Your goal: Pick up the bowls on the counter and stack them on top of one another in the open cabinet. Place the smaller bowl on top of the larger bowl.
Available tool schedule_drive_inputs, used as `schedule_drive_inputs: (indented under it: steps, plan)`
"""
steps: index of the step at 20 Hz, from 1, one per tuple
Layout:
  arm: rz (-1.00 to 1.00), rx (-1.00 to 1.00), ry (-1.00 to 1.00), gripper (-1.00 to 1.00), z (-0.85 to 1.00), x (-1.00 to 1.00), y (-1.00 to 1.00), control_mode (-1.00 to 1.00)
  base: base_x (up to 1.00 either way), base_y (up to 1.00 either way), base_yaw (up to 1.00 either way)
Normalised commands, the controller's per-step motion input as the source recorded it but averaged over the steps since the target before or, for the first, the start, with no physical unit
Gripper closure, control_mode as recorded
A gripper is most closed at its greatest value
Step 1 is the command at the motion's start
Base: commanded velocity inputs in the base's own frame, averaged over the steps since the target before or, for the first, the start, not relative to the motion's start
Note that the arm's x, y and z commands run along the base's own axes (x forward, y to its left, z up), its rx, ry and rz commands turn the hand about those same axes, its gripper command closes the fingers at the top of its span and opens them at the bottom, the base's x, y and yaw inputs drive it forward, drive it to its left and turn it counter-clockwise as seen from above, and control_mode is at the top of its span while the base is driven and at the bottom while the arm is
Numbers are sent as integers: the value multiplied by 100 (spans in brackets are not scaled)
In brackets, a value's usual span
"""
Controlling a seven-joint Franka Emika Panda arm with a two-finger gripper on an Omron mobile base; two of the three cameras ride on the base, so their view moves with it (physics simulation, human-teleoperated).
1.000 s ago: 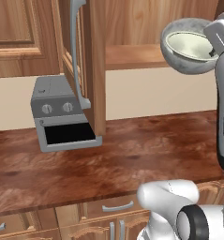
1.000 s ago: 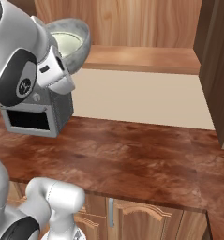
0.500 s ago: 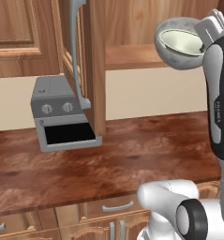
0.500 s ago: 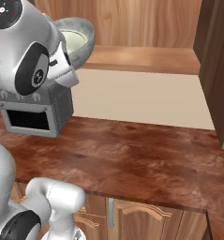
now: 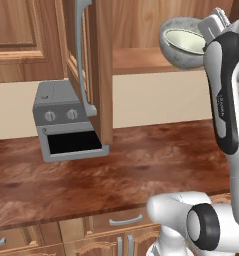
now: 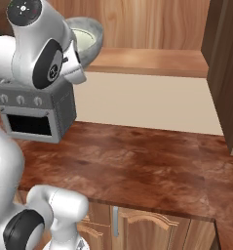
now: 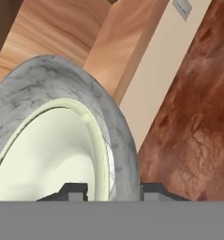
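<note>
- Gripping with my gripper (image 7: 111, 190), I am clamping the rim of the larger bowl (image 7: 52, 89): one finger is sitting inside the wall and one outside, closed on it.
- On the left, the toaster oven (image 5: 66, 122) is sitting on the counter (image 5: 141, 165), with the cabinet door (image 5: 93, 70) and its grey handle (image 5: 80, 50) swung open just beside it.
- Further right, I am holding the larger bowl up in front of the open cabinet (image 6: 152, 61), tilted, above the shelf's near edge; the smaller bowl (image 5: 185, 41) is nesting inside it.
- I judge I am carrying both bowls to the shelf together; next I am needing to push farther in, level the bowl, lower it and release.
- My forearm is covering the bowl's right side in the left base view, and whether the bowl is touching the shelf I cannot tell.
</note>
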Motion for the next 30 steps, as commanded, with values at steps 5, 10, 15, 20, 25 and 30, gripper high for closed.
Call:
schedule_drive_inputs:
  steps: [5, 10, 15, 20, 25, 30]
  plan:
    - [-2, 1, 3, 100, -9, 51, 6, -100, 0, 0, 0]
    - [-2, 7, 3, 100, -11, 45, 1, -100, 0, 0, 0]
    - [-2, 7, 1, 100, -7, 44, 2, -100, 0, 0, 0]
    - [-3, 4, 0, 100, -9, 51, 7, -100, 0, 0, 0]
    - [-3, 3, 0, 100, -10, 54, 9, -100, 0, 0, 0]
    - [-3, 4, 0, 100, -10, 50, 9, -100, 0, 0, 0]
